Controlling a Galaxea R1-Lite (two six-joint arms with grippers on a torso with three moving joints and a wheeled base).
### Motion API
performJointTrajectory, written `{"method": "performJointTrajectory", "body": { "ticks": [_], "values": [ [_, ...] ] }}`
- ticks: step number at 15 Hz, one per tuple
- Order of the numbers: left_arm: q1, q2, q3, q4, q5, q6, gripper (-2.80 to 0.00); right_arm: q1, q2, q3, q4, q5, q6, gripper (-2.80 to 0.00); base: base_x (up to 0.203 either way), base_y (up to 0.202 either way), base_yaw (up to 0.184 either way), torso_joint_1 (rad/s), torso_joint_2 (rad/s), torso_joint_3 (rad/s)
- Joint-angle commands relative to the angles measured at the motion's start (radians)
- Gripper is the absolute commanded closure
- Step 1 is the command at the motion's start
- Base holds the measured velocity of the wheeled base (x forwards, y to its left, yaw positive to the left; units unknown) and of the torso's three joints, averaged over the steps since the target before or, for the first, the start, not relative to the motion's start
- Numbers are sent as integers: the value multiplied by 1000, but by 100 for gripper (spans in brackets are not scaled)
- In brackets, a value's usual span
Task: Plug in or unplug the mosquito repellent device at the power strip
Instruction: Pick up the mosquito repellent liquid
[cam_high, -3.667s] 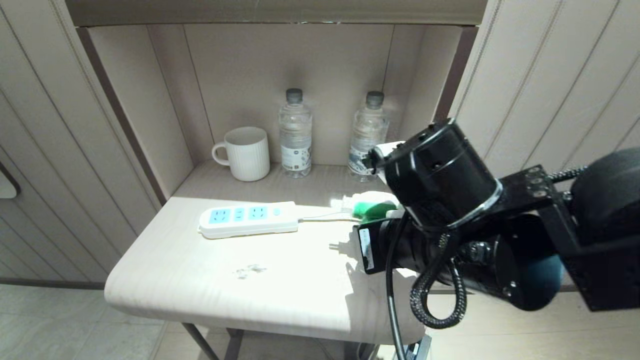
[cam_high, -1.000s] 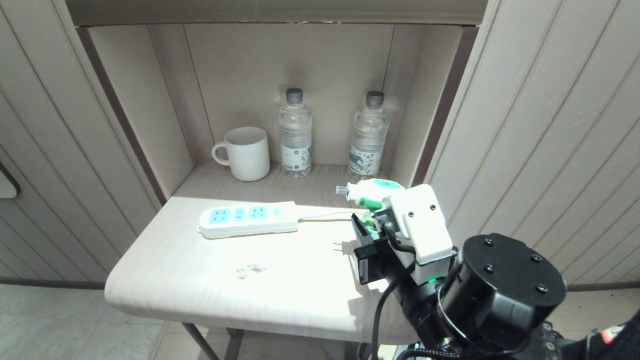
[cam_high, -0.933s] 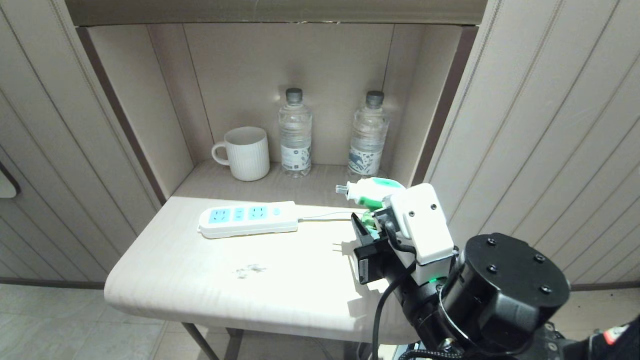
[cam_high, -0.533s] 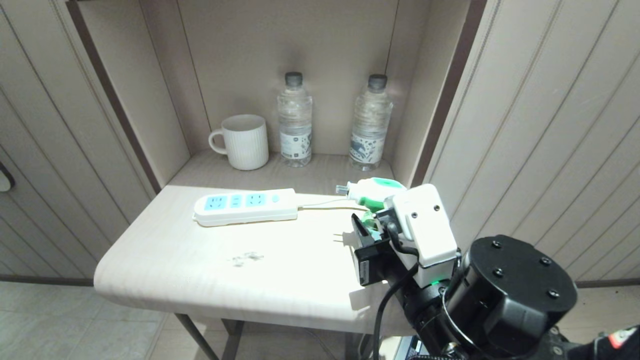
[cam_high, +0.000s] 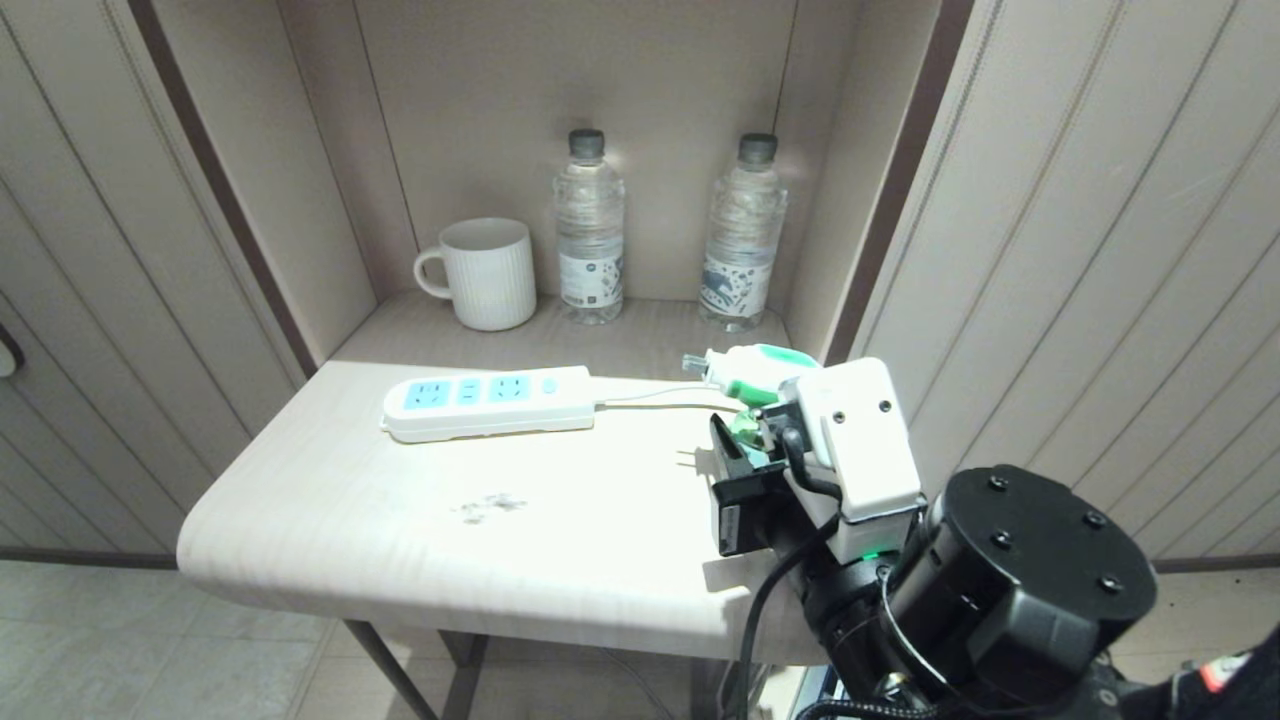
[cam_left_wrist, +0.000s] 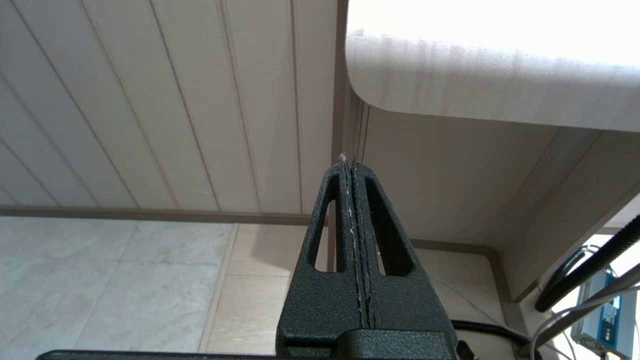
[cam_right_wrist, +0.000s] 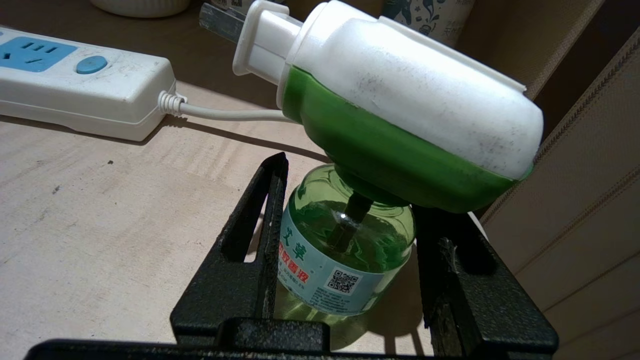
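nearest the camera, the right gripper (cam_high: 748, 452) is seen at the right end of the table (cam_high: 420, 560), its black fingers (cam_right_wrist: 260, 235) clamped on the green bottle of the mosquito repellent device (cam_right_wrist: 395, 125). the device is held clear of the tabletop, its white-and-green head tilted and its metal prongs (cam_right_wrist: 220, 22) aimed toward the power strip (cam_high: 488, 402). a gap is left between the prongs and the strip; the strip's white cord (cam_high: 655, 405) is seen running from its right end toward the gripper. the strip is laid flat across the middle of the table, its three blue sockets empty and facing up. further back, in the wall niche, a white ribbed mug (cam_high: 485, 272) is stood to the left of two clear water bottles (cam_high: 589, 228). the left gripper (cam_left_wrist: 350, 165) is parked below the table's edge, its fingers pressed together on nothing.
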Motion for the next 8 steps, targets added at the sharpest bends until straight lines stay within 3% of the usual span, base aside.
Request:
{"method": "performJointTrajectory", "body": {
  "ticks": [1,8],
  "values": [
    [0,1,0,0,0,0,0,0,55,-1,-43,-9,-3,0,0,0,0,0,0,0],
    [0,1,0,0,0,0,0,0,127,-13,-83,-12,-19,0,0,0,0,0,0,0]
  ]
}}
